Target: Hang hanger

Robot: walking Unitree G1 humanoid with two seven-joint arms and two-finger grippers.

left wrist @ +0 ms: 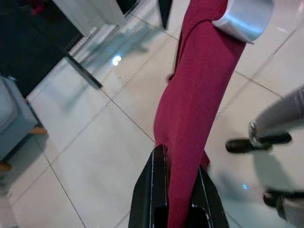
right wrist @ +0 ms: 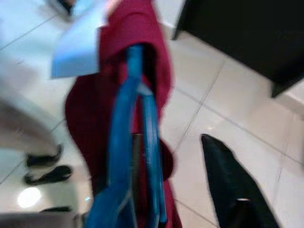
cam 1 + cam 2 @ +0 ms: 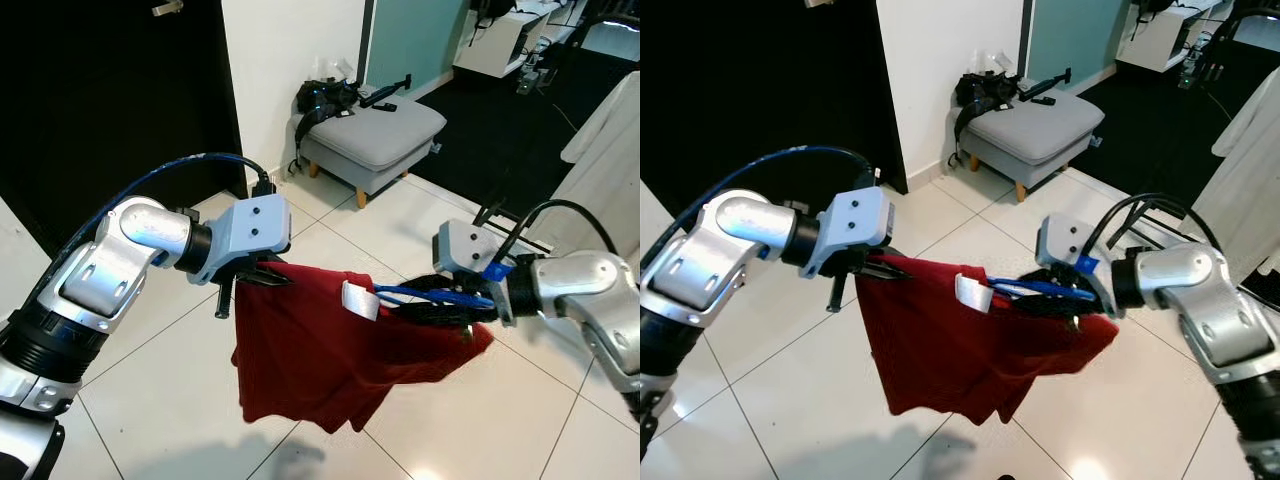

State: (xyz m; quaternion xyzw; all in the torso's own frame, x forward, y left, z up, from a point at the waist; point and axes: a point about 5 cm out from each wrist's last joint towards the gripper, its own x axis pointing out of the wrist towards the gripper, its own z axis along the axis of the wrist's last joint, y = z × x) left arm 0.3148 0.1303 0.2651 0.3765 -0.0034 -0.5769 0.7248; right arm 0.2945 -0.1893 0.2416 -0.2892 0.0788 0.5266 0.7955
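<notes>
Hanging between the two arms in the left eye view, a red garment (image 3: pixel 320 350) drooped over the white tiled floor (image 3: pixel 150 380). The left gripper (image 3: pixel 262 274) pinched one upper corner of the cloth, its black fingers closed on the fabric. Opposite, the right gripper (image 3: pixel 440 308) reached into the other side of the garment, where a blue hanger (image 3: pixel 430 296) lay along its fingers with its end tucked into the neck, beside a white label (image 3: pixel 360 300). A grey footstool (image 3: pixel 375 138) stood behind, against a white wall (image 3: pixel 290 50), with a dark bag (image 3: pixel 325 98) on it.

The right eye view showed the same scene, the cloth stretched between both grippers and sagging in the middle.

From the left wrist view, the two black fingers (image 1: pixel 159 185) were clamped on a fold of the red fabric, which ran away toward the silver right arm (image 1: pixel 244 19).

The right wrist view was blurred. The blue hanger's bars ran along the gripper and into the red cloth, and one black finger (image 2: pixel 232 190) stood well apart to one side; whether the fingers actually gripped the hanger could not be told.
</notes>
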